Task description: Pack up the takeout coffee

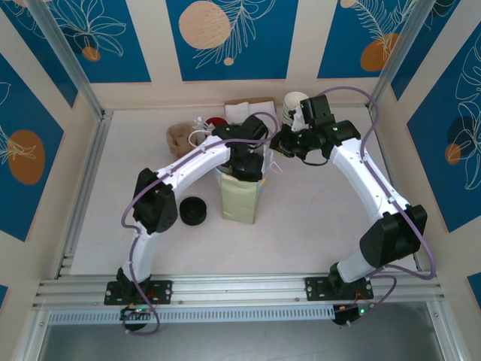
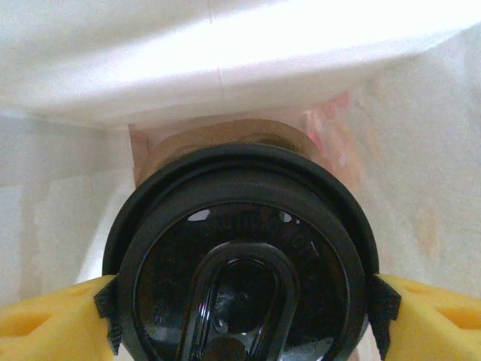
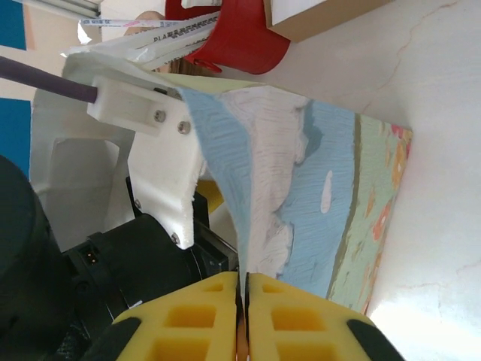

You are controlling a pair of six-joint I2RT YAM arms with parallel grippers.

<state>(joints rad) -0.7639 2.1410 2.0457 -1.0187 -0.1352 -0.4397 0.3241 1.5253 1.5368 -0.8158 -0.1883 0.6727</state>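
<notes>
**A:** Left claw point(image 2: 240, 312) first: its yellow fingers point(image 2: 52, 325) are clamped on either side of the takeout coffee point(image 2: 240, 248), with the black lid's rim pinched between them.

**B:** And a strip of the cup's tan wall peeks out past the lid, with white paper walls all around. The cup is inside the paper bag point(image 1: 240, 197). How deep, I can't tell.

**A:** Over to the right claw point(image 3: 242, 301). The pads are pressed together with a thin edge of the bag nipped between them. You can see the bag's printed side there, blue, white and green.

**B:** From above, the bag stands around the middle of the table point(image 1: 323, 218). Both arms bend in over its top, the left one reaching into the mouth and the right one at the bag's right rim.

**A:** Moving outward, a stack of black lids point(image 1: 194, 212) sits just left of the bag, a little toward the near edge and apart from it.

**B:** At the far edge there's a stack of white cups point(image 1: 294, 105) behind the right wrist. A cardboard box point(image 1: 252, 109) sits beside them, and a red holder point(image 3: 248, 41) is next to that box.
</notes>
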